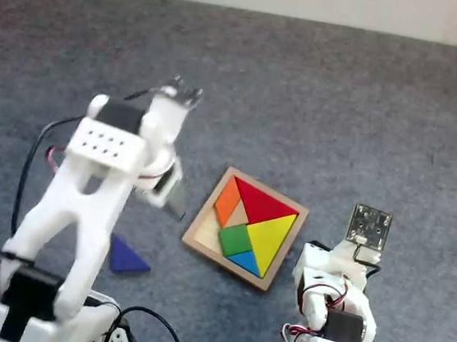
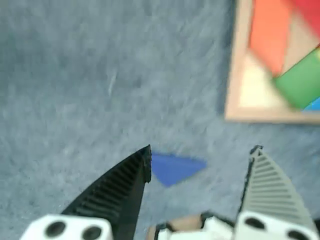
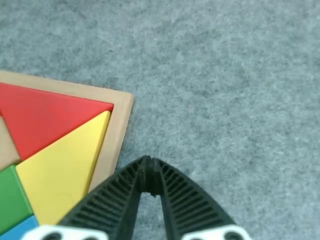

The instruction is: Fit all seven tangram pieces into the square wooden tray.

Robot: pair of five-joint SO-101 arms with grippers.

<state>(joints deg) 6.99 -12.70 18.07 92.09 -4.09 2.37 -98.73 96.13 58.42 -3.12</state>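
- Left gripper [image 2: 201, 150] hangs low over the grey carpet [image 2: 100, 75], jaws spread wide. The dark blue triangle [image 2: 175, 167] lies flat between the two fingers, and I cannot tell that either touches it.
- High view now: that triangle sits in the lower left of the frame, just beside the left arm and well apart from the tray [image 1: 198, 238] in the middle.
- Right gripper [image 3: 148, 175] is pressed together, holding nothing, just beside the tray's corner where the red piece [image 3: 50, 115] meets the yellow piece [image 3: 65, 165].
- Orange, red, yellow, green and light blue are already seated in the tray. A tan triangle sits at the centre, and bare wood shows in the corner nearest the loose triangle.
- First danger, to my eye: the triangle is thin and lies flat on soft carpet. Fingers closing too high could skate over the top and come up with nothing.
- Second: its edges slant. A squeeze across two sloping sides could squirt it out sideways, or leave it cocked in the grip.
- Third: a tilted or wrongly turned triangle would likely ride up on the neighbouring pieces rather than drop into its gap, perhaps lifting them too.
- Fourth: the tray rests loose on the carpet. A nudge from either arm, and the right one is very close, could slide it and spoil the aim.
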